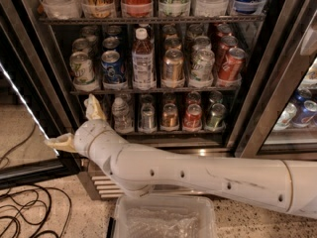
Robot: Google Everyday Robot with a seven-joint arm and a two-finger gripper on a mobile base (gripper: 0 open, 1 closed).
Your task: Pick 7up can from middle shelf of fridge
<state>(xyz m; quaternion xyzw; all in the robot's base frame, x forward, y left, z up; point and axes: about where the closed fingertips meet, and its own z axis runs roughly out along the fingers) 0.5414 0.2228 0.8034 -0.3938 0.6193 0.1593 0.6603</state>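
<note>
The fridge (pixel 277 58) stands with its door open. On its middle shelf (pixel 153 89) the 7up can (pixel 81 67), pale silver with green markings, is at the front of the leftmost row. Beside it stand a blue Pepsi can (pixel 113 66), a bottle of brown drink, a gold-bronze can (pixel 173 66), another pale can (pixel 202 63) and red cans (pixel 230 63). My gripper (pixel 77 125) is below the middle shelf, at the fridge's lower left. It is open and empty: one finger (pixel 94 108) points up, the other points left. My white arm (pixel 198 175) reaches in from the right.
The top rack (pixel 148 20) holds large bottles. The lower rack (pixel 168 115) holds small cans and water bottles. The open glass door (pixel 25 103) with a light strip is at the left. Cables (pixel 25 212) lie on the floor, with a clear plastic bin (pixel 163 217) below the arm. A second cooler (pixel 297 113) is at the right.
</note>
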